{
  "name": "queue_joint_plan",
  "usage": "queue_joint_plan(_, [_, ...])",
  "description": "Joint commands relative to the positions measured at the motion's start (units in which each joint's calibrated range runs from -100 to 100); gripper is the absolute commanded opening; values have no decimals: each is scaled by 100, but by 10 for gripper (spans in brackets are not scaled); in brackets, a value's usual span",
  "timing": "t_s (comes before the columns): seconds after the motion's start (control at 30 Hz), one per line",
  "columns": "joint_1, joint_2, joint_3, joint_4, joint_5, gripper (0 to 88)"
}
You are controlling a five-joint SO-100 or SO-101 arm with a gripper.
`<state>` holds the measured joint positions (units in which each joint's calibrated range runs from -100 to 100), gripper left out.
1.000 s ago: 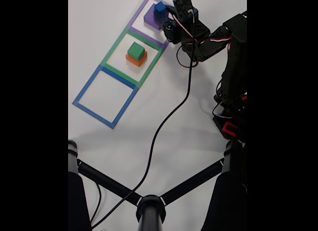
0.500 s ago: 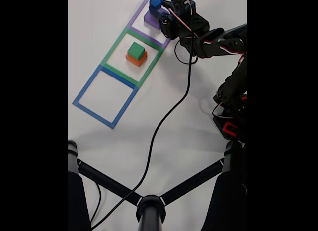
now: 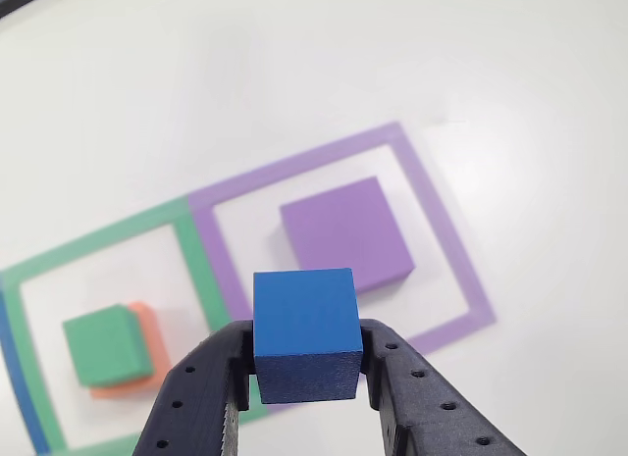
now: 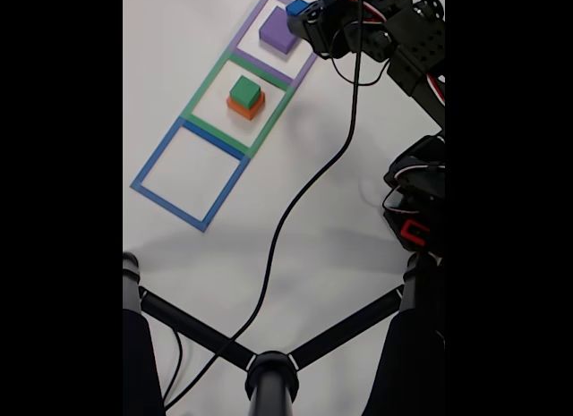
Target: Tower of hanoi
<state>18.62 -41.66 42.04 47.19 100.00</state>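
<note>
Fixed view: camera placed high above the white table [image 4: 295, 255], facing down, far enough to take in the arm and all three taped squares; a black stand [image 4: 270, 371] crosses the lower edge. Other view: camera set close behind the gripper [image 3: 306, 373], facing forward and down past it onto the purple square [image 3: 446, 230], seen from near. Shared region: the purple square [image 4: 255, 24], and beside it the green square [image 3: 191, 250] [image 4: 204, 85].
</note>
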Motion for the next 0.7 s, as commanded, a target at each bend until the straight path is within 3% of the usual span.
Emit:
queue_joint_plan(0.0, [-326, -337, -1800, 2149, 0, 11])
queue_joint_plan(0.3, [-1249, -505, -3845, 4221, 0, 12])
queue_joint_plan(0.67, [-1889, -697, -4217, 4585, -74, 7])
